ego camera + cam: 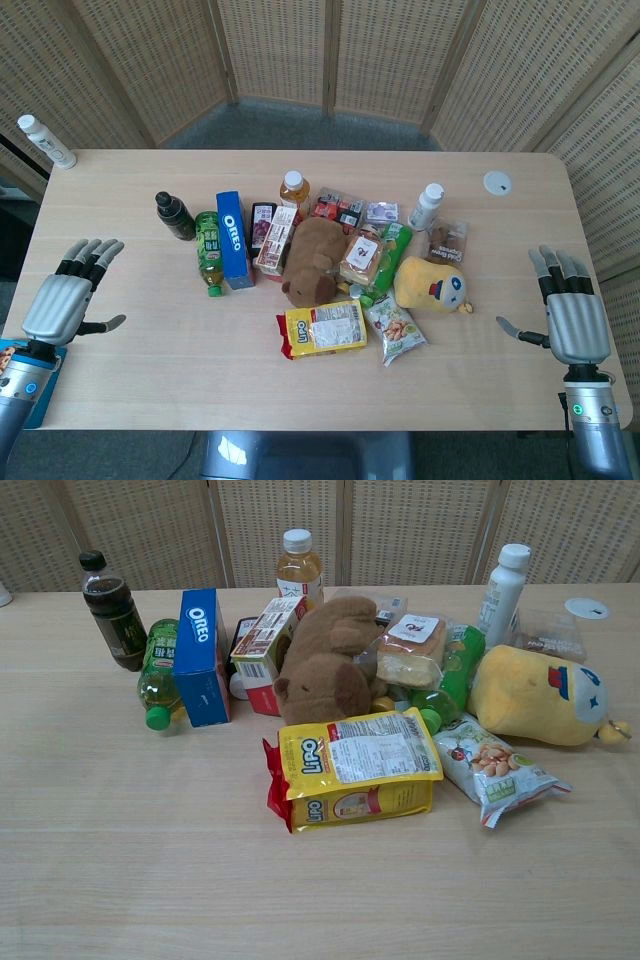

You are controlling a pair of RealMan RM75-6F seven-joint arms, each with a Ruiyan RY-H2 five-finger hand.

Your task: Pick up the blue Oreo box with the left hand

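The blue Oreo box [235,239] [201,656] stands on its long edge at the left side of the pile of groceries, white logo up. A green bottle [208,252] [157,673] lies right against its left face. My left hand [68,295] hovers open over the table's left edge, fingers spread, well left of the box. At the right edge my right hand [570,305] is likewise open and holds nothing. Neither hand shows in the chest view.
A dark bottle [174,215] stands behind the green one. Right of the box are a small carton [266,638], a brown plush [312,260], a yellow snack pack [324,329], a yellow plush [432,285] and a white bottle [425,206]. Another white bottle [46,141] stands at the far left corner.
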